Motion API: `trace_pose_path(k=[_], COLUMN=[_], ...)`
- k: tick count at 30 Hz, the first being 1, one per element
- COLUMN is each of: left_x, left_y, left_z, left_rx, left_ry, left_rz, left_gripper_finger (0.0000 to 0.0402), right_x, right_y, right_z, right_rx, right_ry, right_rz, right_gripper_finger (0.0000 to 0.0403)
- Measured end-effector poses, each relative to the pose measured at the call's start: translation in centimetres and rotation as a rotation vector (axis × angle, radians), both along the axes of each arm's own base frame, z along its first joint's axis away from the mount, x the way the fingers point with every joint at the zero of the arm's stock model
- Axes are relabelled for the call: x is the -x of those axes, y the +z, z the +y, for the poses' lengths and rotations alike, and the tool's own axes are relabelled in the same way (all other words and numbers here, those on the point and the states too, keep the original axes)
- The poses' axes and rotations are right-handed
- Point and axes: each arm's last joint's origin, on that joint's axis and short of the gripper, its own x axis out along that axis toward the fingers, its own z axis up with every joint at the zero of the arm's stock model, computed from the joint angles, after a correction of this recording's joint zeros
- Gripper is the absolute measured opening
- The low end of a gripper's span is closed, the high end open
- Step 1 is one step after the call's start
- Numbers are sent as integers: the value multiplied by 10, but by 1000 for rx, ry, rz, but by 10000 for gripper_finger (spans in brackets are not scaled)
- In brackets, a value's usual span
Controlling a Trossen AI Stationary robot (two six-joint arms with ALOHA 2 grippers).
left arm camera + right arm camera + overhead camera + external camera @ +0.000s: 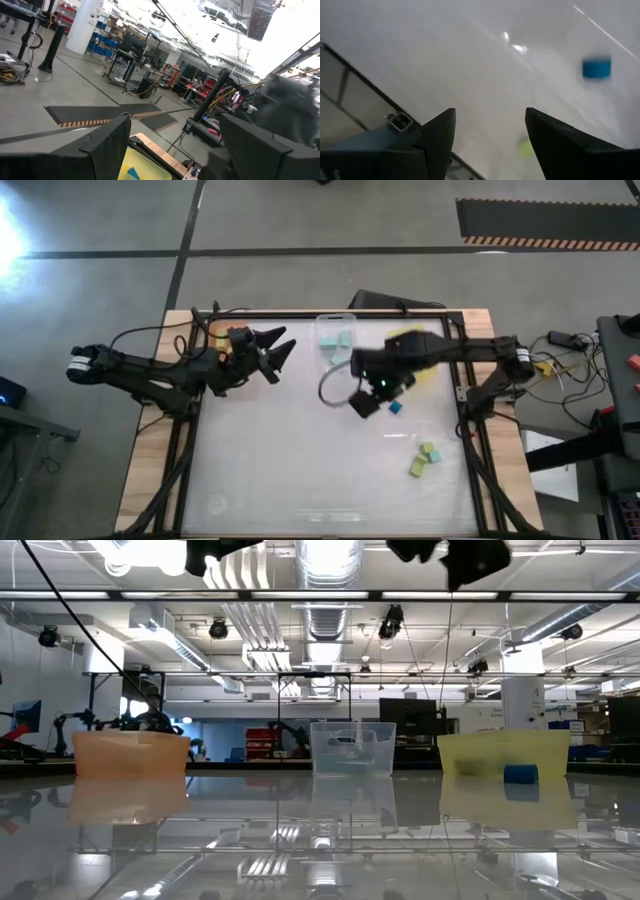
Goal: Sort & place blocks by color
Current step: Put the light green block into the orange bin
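One blue block [395,407] lies alone on the table; in the low view this blue block [520,774] shows in front of the yellow tray. It also shows in the right wrist view as the blue block [596,67]. A few yellow-green and teal blocks [425,457] lie together nearer the table's near right. More teal blocks [337,341] sit in the clear tray. My right gripper [366,406] [490,112] hangs open above the table, just left of the blue block, holding nothing. My left gripper [283,345] [175,120] is open and empty near the orange tray, pointing right.
Three trays stand along the far edge: orange tray [130,755] on the left, clear tray [352,748] in the middle, yellow tray [503,753] on the right, partly under my right arm in the high view. A grey cable loop [328,388] hangs from my right gripper.
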Motion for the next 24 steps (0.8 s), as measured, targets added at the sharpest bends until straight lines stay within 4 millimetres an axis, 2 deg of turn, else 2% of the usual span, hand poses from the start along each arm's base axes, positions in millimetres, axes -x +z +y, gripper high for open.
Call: trace_pose_path(k=[5, 12, 18, 24], left_x=[0, 0, 0, 1], left_y=[0, 0, 0, 1], left_z=[0, 0, 0, 0], left_rx=[-5, -4, -5, -6], left_ry=[1, 1, 1, 1], left_rz=[3, 2, 2, 1], left_gripper_finger=[288, 288, 288, 288], right_x=[8, 22, 43, 67], right_y=[-19, -60, -95, -125], right_z=[30, 58, 71, 70], right_rx=[-9, 2, 6, -3], right_ry=[-29, -60, -36, -59], right_rz=[139, 334, 478, 528], right_gripper_finger=[231, 231, 231, 231])
